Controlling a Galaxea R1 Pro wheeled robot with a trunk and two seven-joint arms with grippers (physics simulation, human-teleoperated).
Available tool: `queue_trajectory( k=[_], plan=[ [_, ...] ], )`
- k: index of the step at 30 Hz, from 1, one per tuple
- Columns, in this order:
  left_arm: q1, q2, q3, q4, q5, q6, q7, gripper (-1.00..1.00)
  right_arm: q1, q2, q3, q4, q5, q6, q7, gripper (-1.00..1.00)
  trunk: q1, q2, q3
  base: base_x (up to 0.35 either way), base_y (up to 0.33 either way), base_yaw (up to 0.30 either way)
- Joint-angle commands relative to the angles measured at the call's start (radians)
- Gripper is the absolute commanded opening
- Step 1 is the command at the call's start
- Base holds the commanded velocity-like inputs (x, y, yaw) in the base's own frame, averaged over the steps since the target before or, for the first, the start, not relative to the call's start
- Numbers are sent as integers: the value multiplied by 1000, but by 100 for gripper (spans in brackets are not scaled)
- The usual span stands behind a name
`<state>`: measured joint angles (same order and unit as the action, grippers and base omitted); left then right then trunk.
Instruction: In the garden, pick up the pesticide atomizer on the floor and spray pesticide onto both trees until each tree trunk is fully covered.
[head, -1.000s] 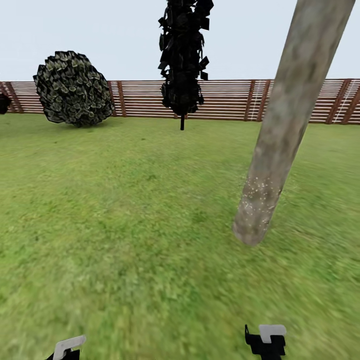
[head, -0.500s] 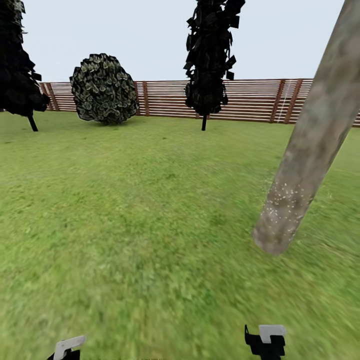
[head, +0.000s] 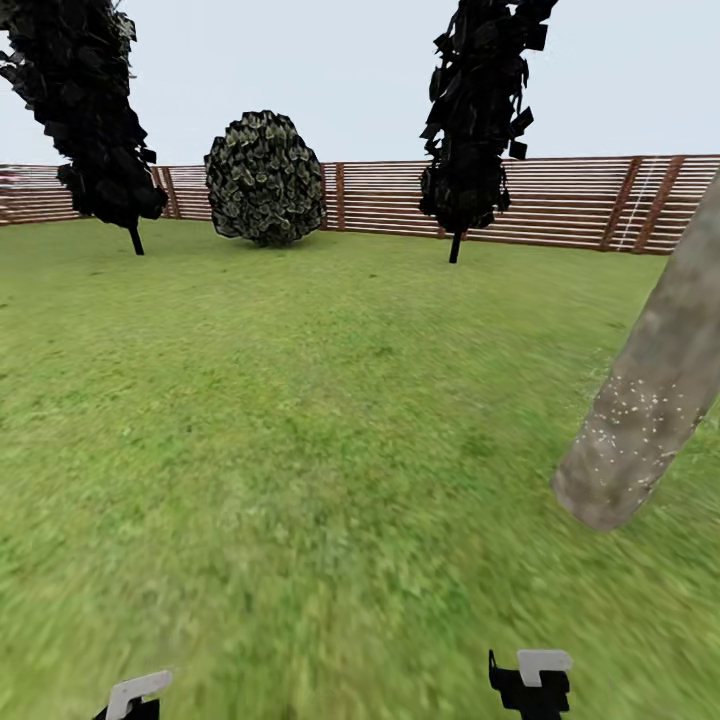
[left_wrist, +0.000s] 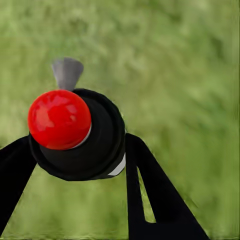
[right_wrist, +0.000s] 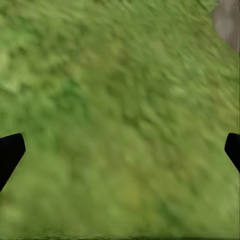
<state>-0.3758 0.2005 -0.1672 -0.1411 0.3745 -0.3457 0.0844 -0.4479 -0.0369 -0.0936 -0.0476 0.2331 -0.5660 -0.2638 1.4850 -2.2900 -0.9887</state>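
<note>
Clenching the left end effector (left_wrist: 77, 142) on the pesticide atomizer (left_wrist: 95, 145), with black fingers (left_wrist: 150, 190) pressing its round black body from both sides. Holding it above the floor (head: 300, 450), well apart from the ground. Catching, in the left wrist view alone, the glossy red knob (left_wrist: 59, 119) on the atomizer and the grey nozzle (left_wrist: 67, 72) sticking out beyond it, over blurred grass.

Keeping the right end effector (right_wrist: 120, 152) released and grasping nothing, its black fingertips (right_wrist: 10, 150) spreading wide over grass. Glimpsing a corner of pale bark (right_wrist: 227, 20) in the right wrist view.

Taking in the wider garden through the head view: the thick tree trunk (head: 650, 400) leaning in from the right and meeting the grass, and pale pesticide (head: 625, 420) specks dotting its lower part. Looking farther back at a slatted wooden fence (head: 580, 200), a dark conifer (head: 90, 110) at left, a second conifer (head: 478, 120) near the middle and a round bush (head: 265, 178) between them. Showing white-and-black parts of the left arm (head: 135, 693) and right arm (head: 530, 680) at the bottom edge.
</note>
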Motion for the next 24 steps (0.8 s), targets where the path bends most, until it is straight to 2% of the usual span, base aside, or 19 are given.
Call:
queue_trajectory(
  k=[1, 24],
  plan=[
    [0, 0, 0, 0, 1, 0, 0, -100, 0, 0, 0, 0, 0, 0, 0, 100, 0, 0, 0, -243, 215, 281],
    [0, -1, 0, 0, 4, 1, 2, -100, 0, 0, 0, 0, 0, 0, 0, 100, 0, 0, 0, -221, 248, 281]
  ],
)
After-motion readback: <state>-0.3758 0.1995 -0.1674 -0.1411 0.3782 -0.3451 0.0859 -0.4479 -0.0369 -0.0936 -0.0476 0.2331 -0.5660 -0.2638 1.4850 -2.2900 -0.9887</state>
